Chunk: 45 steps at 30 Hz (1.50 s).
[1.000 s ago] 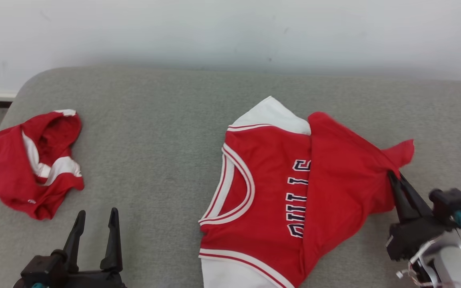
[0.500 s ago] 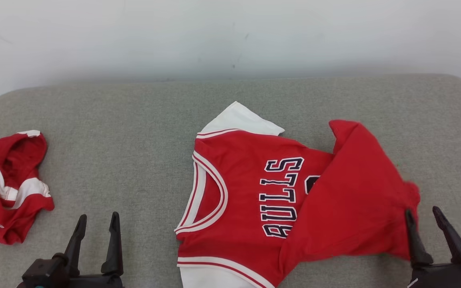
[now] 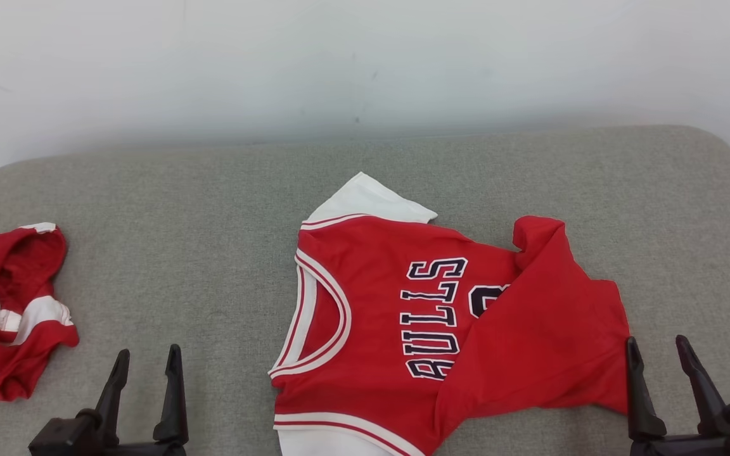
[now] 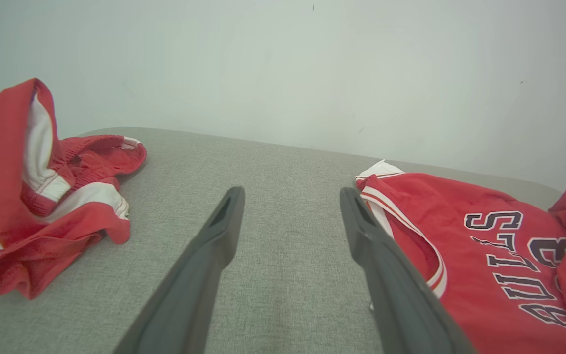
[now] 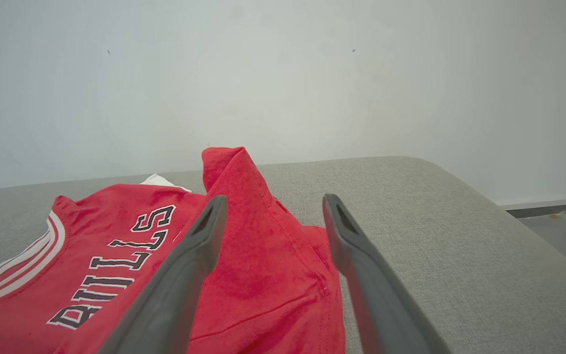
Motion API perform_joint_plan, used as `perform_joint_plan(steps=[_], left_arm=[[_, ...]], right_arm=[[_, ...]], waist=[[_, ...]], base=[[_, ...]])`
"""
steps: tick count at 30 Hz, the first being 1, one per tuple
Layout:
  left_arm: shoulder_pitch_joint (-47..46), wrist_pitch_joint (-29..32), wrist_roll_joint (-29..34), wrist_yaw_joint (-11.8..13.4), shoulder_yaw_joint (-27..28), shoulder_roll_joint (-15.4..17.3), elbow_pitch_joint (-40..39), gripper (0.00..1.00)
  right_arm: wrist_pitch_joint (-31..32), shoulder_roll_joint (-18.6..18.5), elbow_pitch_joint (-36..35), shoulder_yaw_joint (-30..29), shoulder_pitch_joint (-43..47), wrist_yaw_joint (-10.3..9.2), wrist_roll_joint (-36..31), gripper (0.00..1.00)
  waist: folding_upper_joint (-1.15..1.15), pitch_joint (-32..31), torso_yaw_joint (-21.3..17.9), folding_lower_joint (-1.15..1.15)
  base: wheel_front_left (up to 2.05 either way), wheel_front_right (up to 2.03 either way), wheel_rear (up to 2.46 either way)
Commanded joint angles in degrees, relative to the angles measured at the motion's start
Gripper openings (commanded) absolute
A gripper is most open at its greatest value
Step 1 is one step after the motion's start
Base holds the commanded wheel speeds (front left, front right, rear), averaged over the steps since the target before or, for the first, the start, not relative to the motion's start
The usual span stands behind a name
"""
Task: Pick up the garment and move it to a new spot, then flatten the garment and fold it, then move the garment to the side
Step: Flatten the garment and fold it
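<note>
1. The jersey [image 3: 403, 316] lies centre-right on the grey cushion [image 3: 213, 209], its lower part folded over the chest.
2. The right wrist view adds the floor [image 5: 558, 221]. The left wrist view brings the crumpled garment [image 4: 42, 196] close.
3. Legible: "BULLS" [image 3: 431, 320]. The number [image 3: 485, 297] beside it is half covered.
4. My left gripper [image 3: 149, 352] is spread and empty. My right gripper [image 3: 656, 342] is released, just beside the hem.
5. 1 second ago my right fingers pinched that hem and the fold hid the number.

light: bright, soft, pretty even, no glare
shadows: faint grey band on the wall [image 3: 365, 120] at 12 o'clock
colour: garment [image 3: 371, 304] red punchy, not blown out
focus: head view crisp, wrist views softer toward 3 and 9 o'clock
</note>
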Motion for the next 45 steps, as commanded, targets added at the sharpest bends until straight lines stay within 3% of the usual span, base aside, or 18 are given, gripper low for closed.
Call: perform_joint_plan(steps=[1, 8, 13, 19, 27, 38, 45], left_arm=[[-0.81, -0.04, 0.53, 0.08, -0.28, 0.4, 0.27, 1.0], [-8.87, -0.04, -0.5, 0.08, -4.09, 3.32, 2.29, 1.0], [-21.44, 0.65, -2.72, 0.09, -8.73, 8.59, 6.23, 1.0], [-36.09, 5.5, -9.02, 0.09, -14.35, 15.07, 10.83, 1.0], [-46.7, 12.7, -16.95, 0.09, -23.8, 21.61, 18.29, 1.0], [-47.75, 22.27, -26.26, 0.1, -34.01, 24.55, 29.47, 1.0], [-48.06, 27.35, -32.78, 0.09, -37.98, 24.8, 30.95, 1.0]], right_arm=[[-0.34, 0.31, -0.1, 0.29, -0.08, -0.15, -0.65, 1.0], [-0.5, 0.47, 1.05, 1.78, -2.23, -0.15, -0.25, 1.0], [-0.71, 0.99, 2.51, 3.66, -5.28, -0.15, -0.2, 1.0], [-1.04, 2.04, 4.63, 5.14, -8.84, -0.15, 0.06, 1.0], [-0.99, 4.14, 4.95, 5.52, -11.58, -0.15, -0.65, 1.0], [-1.01, 5.36, 5.43, 5.55, -13.42, -0.15, -0.87, 1.0], [-1.0, 5.59, 5.88, 5.7, -14.11, -0.15, -0.88, 1.0]], waist=[[0.0, 0.27, -0.3, 0.01], [0.0, 2.22, -1.33, 0.01], [0.0, 5.39, -3.9, 0.01], [0.0, 9.75, -8.13, 0.01], [0.0, 14.47, -13.18, 0.01], [0.0, 16.31, -15.74, 0.01], [0.0, 16.85, -15.67, 0.01]], base=[[0.0, 0.0, 0.0], [0.0, 0.0, 0.0], [0.0, 0.0, 0.0], [0.0, 0.0, 0.0], [0.0, 0.0, 0.0], [0.0, 0.0, 0.0], [0.0, 0.0, 0.0]])
